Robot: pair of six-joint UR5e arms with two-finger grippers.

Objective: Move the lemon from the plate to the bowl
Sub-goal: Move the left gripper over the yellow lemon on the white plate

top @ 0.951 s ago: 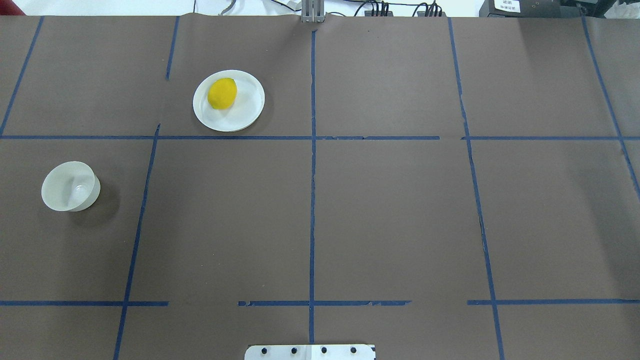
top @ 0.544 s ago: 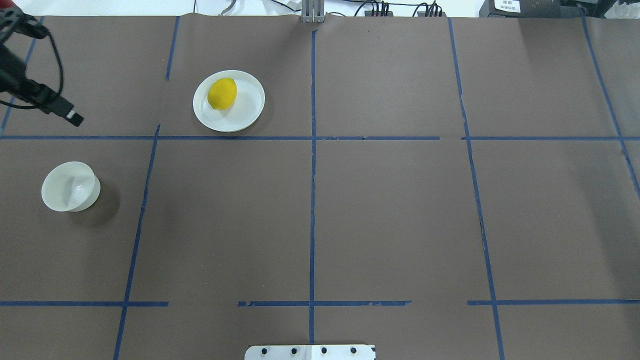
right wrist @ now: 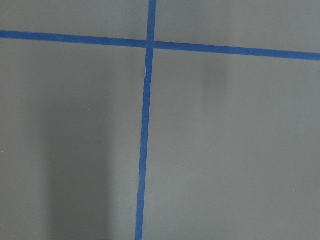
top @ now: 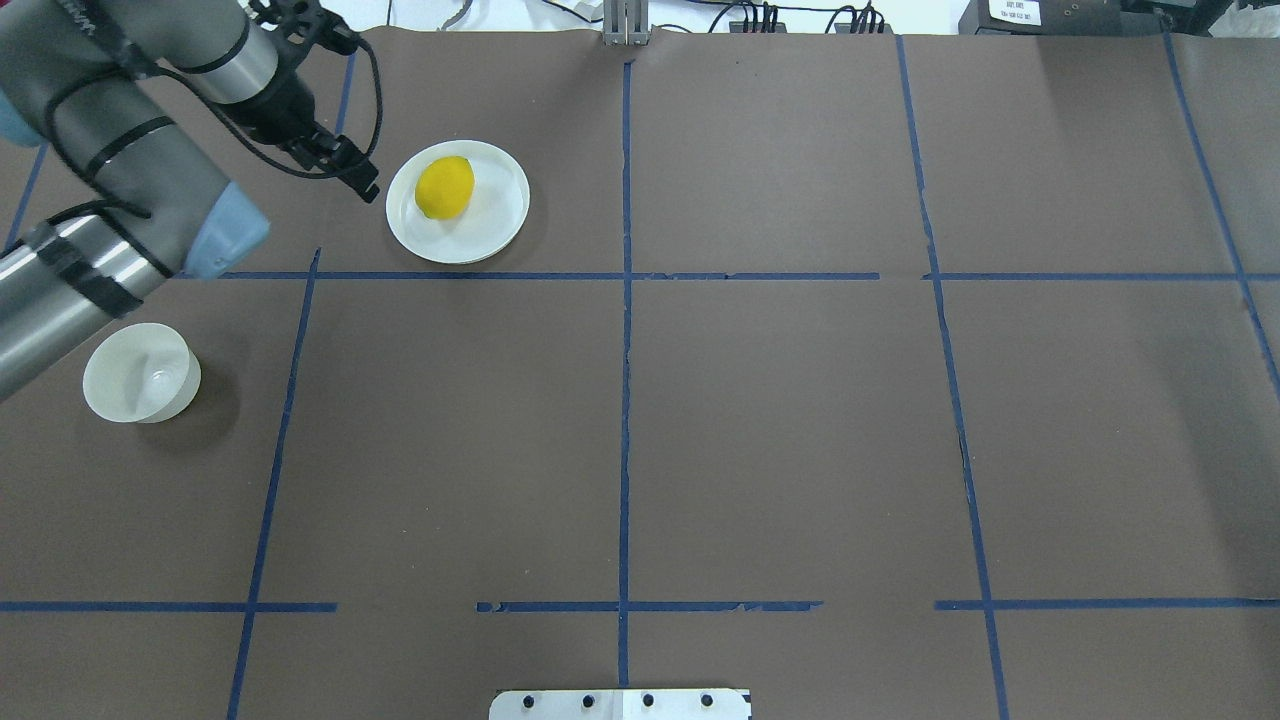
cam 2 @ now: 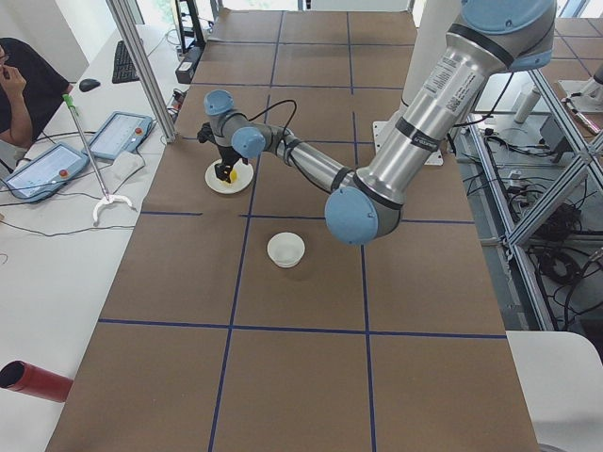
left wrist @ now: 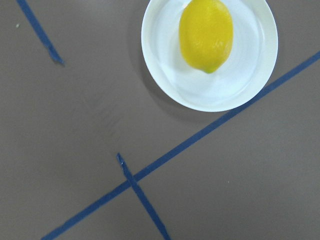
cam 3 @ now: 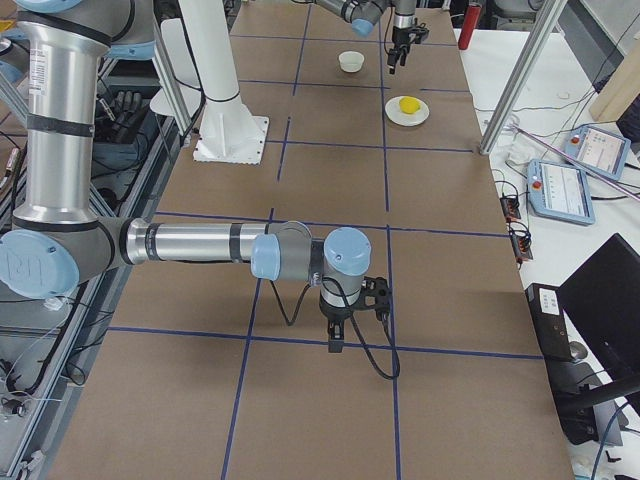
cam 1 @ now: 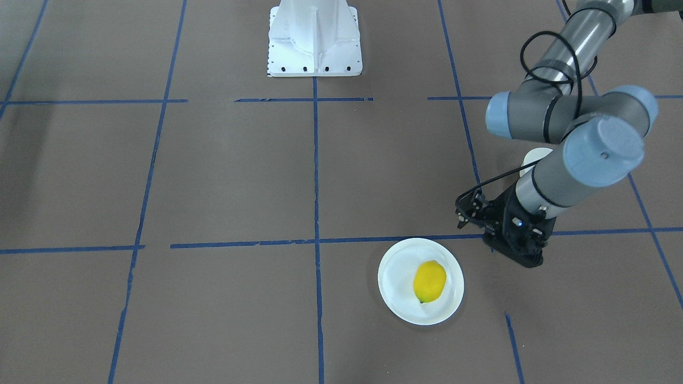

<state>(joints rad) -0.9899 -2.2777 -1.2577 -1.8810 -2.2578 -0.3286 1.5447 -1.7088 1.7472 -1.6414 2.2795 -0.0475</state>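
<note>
One bright yellow oval lemon (top: 445, 186), one flat round white plate (top: 497, 226) and one small deep cream-white bowl (top: 135, 372) are on the brown paper-covered table (top: 800, 420). There are two grey-and-blue robot arms, the left arm (top: 130, 170) and the right arm (cam 3: 190, 243). On the side bench are two blue-edged control tablets (cam 2: 118, 135), with one person in a dark shirt (cam 2: 21, 73) beside them.

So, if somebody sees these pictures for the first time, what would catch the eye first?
The bright yellow lemon on the white plate, far across the brown table, stands out most. Next comes the left hand, hanging close beside the plate, not touching the lemon. The empty bowl sits nearer the robot, on its left.
</note>
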